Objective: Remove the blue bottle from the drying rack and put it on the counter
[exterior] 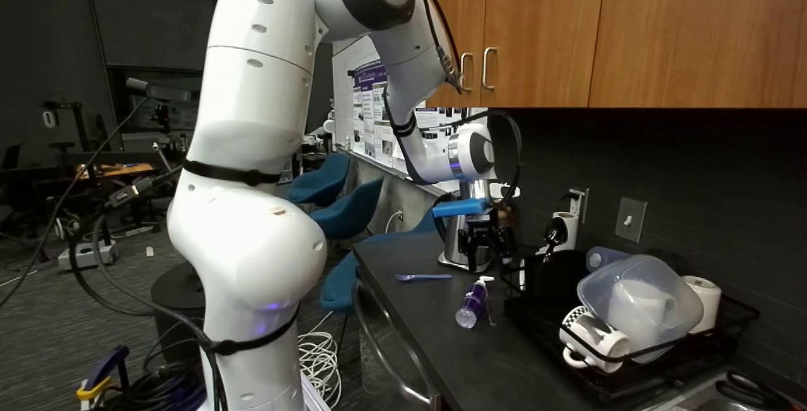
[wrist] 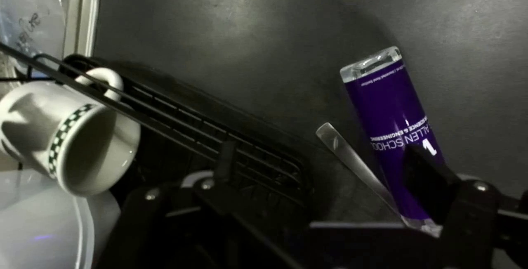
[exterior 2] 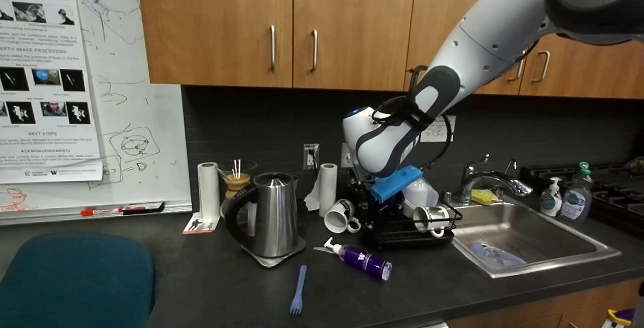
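Gripper [wrist: 321, 159] hung spread and empty near the rack [exterior 2: 412, 238], where the blue bottle [exterior: 605, 256] seemed to lie behind the bowl [exterior: 652, 310]; approach stage, I judged, needing alignment past the bowl before any grip.

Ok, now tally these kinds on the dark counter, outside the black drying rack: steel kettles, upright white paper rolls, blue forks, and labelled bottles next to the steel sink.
Black-handled steel kettle: 1
Upright white paper rolls: 2
Blue fork: 1
Labelled bottles next to the steel sink: 2
Total of these kinds on the dark counter: 6
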You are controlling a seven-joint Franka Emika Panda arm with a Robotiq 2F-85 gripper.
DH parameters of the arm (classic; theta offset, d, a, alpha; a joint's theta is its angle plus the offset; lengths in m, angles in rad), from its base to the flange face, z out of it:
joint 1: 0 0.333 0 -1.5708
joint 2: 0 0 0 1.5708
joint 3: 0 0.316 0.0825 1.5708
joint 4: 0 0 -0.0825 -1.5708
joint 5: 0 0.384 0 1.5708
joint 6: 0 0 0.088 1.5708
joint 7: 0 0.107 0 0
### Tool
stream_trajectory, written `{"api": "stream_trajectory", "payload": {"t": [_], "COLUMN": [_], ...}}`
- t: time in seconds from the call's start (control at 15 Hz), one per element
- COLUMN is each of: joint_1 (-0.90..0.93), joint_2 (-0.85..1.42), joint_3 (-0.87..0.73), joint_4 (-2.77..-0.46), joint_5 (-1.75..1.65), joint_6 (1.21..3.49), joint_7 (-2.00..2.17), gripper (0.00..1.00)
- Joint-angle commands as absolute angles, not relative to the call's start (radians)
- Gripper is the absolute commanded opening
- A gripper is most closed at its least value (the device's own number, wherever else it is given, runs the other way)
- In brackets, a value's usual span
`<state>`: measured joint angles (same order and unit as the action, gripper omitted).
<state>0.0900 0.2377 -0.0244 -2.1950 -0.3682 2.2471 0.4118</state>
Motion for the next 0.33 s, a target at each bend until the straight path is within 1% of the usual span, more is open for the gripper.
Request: {"api": "stream_trajectory", "payload": {"t": [0.0,0.27], "joint_1": [0.082,0.080], "joint_2": [0.182,0.169], "joint_3": [-0.031,-0.043], "joint_4": [-2.242,-2.250], "joint_5": [-0.293,-0.289], "joint_6": [2.231,2.200], "joint_7": [0.458,0.511], "gripper": [1.00,1.00]}}
